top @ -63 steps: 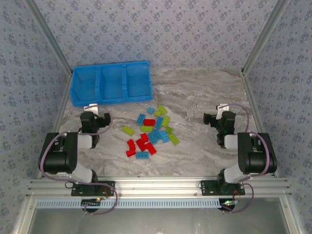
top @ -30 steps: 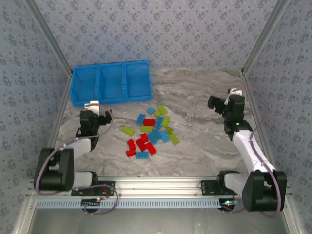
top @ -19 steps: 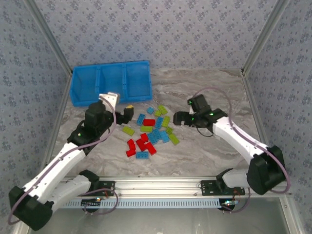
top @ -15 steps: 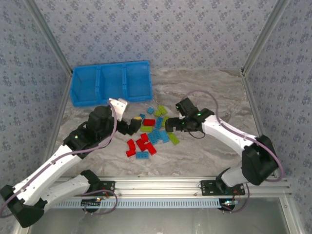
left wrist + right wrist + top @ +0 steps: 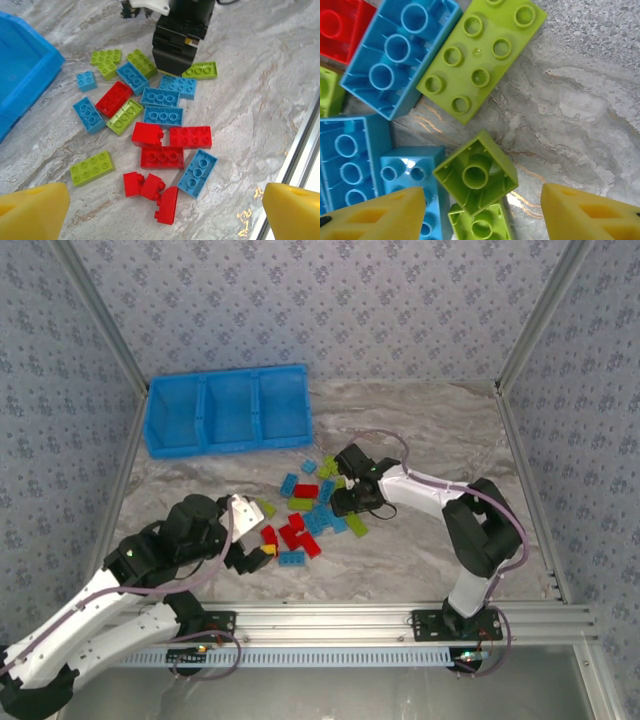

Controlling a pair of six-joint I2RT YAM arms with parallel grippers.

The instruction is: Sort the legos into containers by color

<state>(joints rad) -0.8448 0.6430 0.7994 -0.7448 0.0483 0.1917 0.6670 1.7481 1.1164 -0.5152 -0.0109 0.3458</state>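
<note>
Spreading under everything, a grey marbled counter point(image 5: 430, 430) is seen in the top view, and the bright blue bin tray point(image 5: 230, 447) is set at its far left, its three compartments side by side behind thin dividing walls. One corner of that tray point(image 5: 30, 75) is also caught at the left edge of the left wrist view.

The left arm point(image 5: 150, 545) is stretched low on the near side of the tray, and the right arm point(image 5: 420, 490) is reached in from well to the right of the tray.

The left pincer point(image 5: 255, 552) is held wide, its yellow fingertips point(image 5: 30, 212) parted to the two lower corners of its own view, with nothing between them but bricks lying below. The right pincer point(image 5: 345, 502) is lowered among the bricks farthest to the right of the tray. Its jaws are set part-way apart, astride one small brick and touching it on neither side.

The legos point(image 5: 310, 510) are scattered on the counter just off the near right corner of the tray, apart from it: red, light blue and lime green pieces lying mixed.

Between the right pincer's fingertips point(image 5: 375, 215) a small lime green lego point(image 5: 476, 175) is lying upside down, its hollow underside shown. A longer lime green lego point(image 5: 482, 60) is lying studs up just beside it, and an overturned light blue lego point(image 5: 400, 55) is pressed against that one's long side.
</note>
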